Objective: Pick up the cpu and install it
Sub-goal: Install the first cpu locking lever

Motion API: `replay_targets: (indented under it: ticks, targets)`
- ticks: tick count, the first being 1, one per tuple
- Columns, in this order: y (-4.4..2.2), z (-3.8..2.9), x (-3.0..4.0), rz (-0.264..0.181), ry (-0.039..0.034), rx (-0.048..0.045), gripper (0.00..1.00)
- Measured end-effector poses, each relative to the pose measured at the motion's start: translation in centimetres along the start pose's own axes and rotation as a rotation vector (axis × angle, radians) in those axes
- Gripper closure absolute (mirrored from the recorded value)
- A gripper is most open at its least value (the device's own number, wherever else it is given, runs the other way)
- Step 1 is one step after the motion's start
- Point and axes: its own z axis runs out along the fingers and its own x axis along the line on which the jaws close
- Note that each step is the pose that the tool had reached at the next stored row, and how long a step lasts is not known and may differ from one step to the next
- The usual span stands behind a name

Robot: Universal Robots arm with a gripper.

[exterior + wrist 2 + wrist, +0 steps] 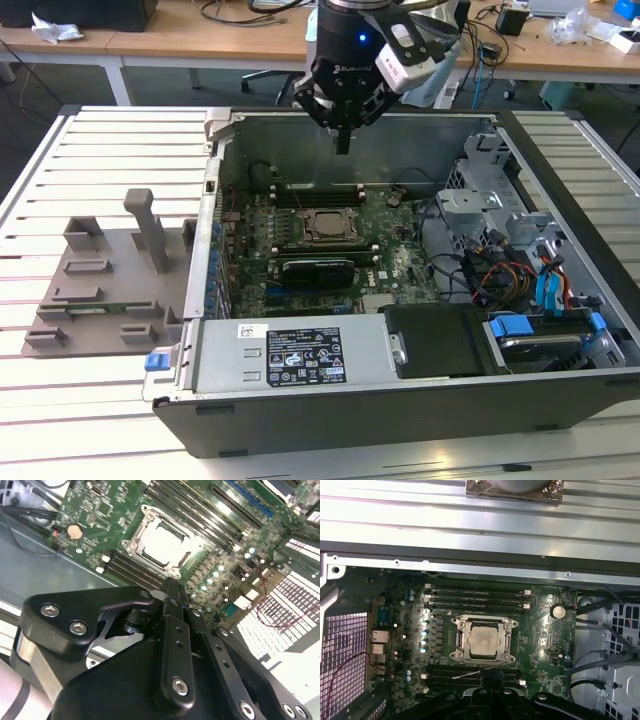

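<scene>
The cpu (328,225) is a small silver-grey square lying flat in the socket frame on the green motherboard (395,250) inside the open computer case (400,420). It also shows in both wrist views (162,542) (484,641). My gripper (343,146) hangs above the case near its back wall, higher than the cpu and apart from it. The black fingers (175,600) are pressed together with nothing between them. In the first wrist view the gripper (492,680) sits over the memory slots beside the socket.
A grey plastic tray (100,290) with upright posts lies on the slatted table at the exterior view's left. Inside the case are a long black card (320,268), the power supply (300,355), and drive bays with cables (520,270). Desks stand behind.
</scene>
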Motion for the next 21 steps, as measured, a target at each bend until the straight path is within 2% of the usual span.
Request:
replay_targets:
  ticks: [1, 2, 4, 6, 8, 10, 11, 13, 15, 21]
  targets:
    - [0.07, 0.00, 1.09, 0.000, 0.0000, 0.0000, 0.89]
    - [0.11, -0.01, 1.67, 0.000, 0.0000, 0.0000, 0.89]
    - [0.15, -0.01, 2.22, 0.000, 0.0000, 0.0000, 0.89]
    - [0.22, -0.01, 3.23, 0.000, 0.0000, 0.0000, 0.89]
    - [0.25, -0.01, 3.78, 0.000, -0.0001, 0.0000, 0.89]
    - [0.32, -0.02, 4.78, 0.000, 0.0000, 0.0001, 0.89]
    - [0.34, -0.02, 5.03, 0.000, 0.0000, 0.0001, 0.89]
    - [0.41, -0.02, 6.19, 0.000, 0.0000, 0.0000, 0.89]
    - [0.47, 0.15, 6.70, 0.000, -0.0002, -0.0001, 0.89]
    - [1.22, 1.64, 6.89, 0.000, 0.0001, 0.0001, 0.89]
